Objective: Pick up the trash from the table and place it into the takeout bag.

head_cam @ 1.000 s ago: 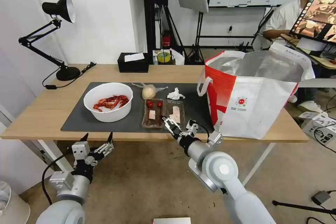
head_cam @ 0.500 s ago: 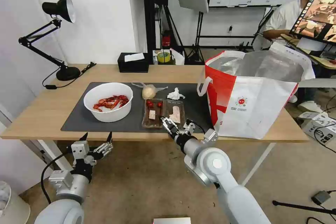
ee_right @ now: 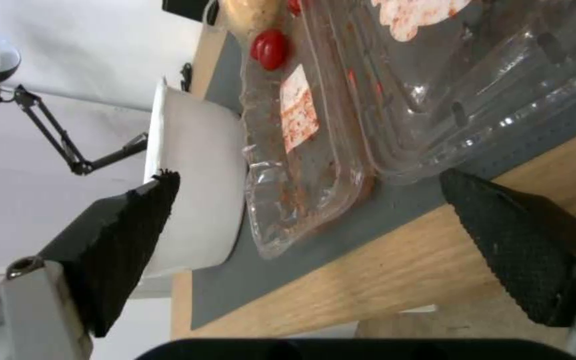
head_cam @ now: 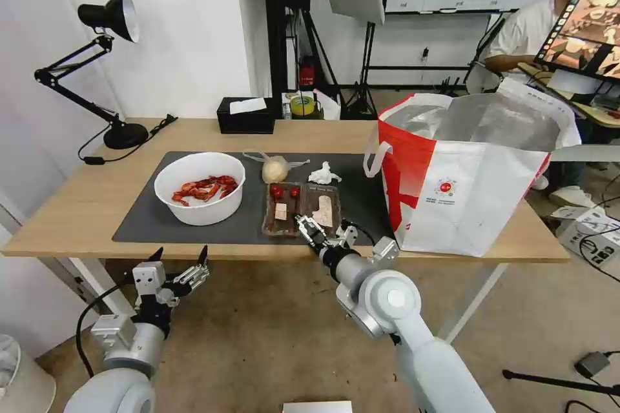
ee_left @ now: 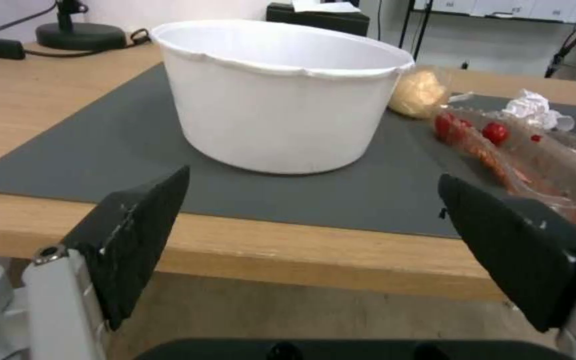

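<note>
Light-wood table [head_cam: 84, 206] against a white wall, dark grey mat [head_cam: 142, 219] across its middle. Nothing bagged yet as far as can be seen: all trash on the mat, every piece left to move.

Below the tabletop's front edge towards the left corner: left gripper [head_cam: 180, 262], fingers spread wide, empty, facing the white bowl [head_cam: 199, 188]. On the mat's left part: that bowl, red crayfish shells [head_cam: 204, 188] heaped inside. Just beside it, nearer the mat's rear edge: clear bag [head_cam: 276, 169] with a beige lump. Next along: crumpled white tissue [head_cam: 323, 174]. In front of these, side by side and touching: two clear plastic trays [head_cam: 301, 208], the left one with two red tomatoes [head_cam: 285, 191] and a sauce-stained label, the right one with pale scraps. At the tabletop's front edge, right gripper [head_cam: 325, 230], fingers wide apart and holding nothing, aimed at the trays' near rims. On the tabletop's right end: takeout bag [head_cam: 471, 200], upright, mouth open; foil lining visible, contents out of sight.
</note>
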Robot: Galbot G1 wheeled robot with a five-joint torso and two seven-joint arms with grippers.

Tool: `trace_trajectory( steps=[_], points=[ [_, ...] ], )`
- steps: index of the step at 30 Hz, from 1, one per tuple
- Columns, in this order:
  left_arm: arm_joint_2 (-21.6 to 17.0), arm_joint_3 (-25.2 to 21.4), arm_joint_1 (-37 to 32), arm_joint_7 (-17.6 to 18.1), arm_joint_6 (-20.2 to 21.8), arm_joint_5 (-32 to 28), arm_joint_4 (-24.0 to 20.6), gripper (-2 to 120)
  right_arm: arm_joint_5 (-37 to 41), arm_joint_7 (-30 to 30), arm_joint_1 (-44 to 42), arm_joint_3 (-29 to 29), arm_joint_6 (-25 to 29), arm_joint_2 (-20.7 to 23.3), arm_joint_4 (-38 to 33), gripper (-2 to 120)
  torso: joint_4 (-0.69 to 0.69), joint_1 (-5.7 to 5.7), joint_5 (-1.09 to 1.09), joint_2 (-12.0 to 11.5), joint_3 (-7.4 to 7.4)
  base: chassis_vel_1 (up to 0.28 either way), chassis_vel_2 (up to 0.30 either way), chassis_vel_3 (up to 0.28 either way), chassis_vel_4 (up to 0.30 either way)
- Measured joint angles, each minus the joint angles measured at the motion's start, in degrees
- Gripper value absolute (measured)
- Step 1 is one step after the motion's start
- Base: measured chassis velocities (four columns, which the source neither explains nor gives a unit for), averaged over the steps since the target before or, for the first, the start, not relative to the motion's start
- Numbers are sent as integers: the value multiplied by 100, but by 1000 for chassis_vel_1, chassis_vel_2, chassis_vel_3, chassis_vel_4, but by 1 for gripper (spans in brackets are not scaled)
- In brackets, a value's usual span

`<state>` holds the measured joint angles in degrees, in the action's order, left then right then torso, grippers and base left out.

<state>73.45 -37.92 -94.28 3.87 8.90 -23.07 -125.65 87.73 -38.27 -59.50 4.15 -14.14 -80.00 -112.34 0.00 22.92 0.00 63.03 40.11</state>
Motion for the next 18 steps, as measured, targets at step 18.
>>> trace_trajectory(
  steps=[18],
  points=[
    [0,-25,-34,-3,-15,8,-45,100,-3,-119,8,21,48,-176,47,100,0,0,0,0,0,0,0,0,0]
  ],
)
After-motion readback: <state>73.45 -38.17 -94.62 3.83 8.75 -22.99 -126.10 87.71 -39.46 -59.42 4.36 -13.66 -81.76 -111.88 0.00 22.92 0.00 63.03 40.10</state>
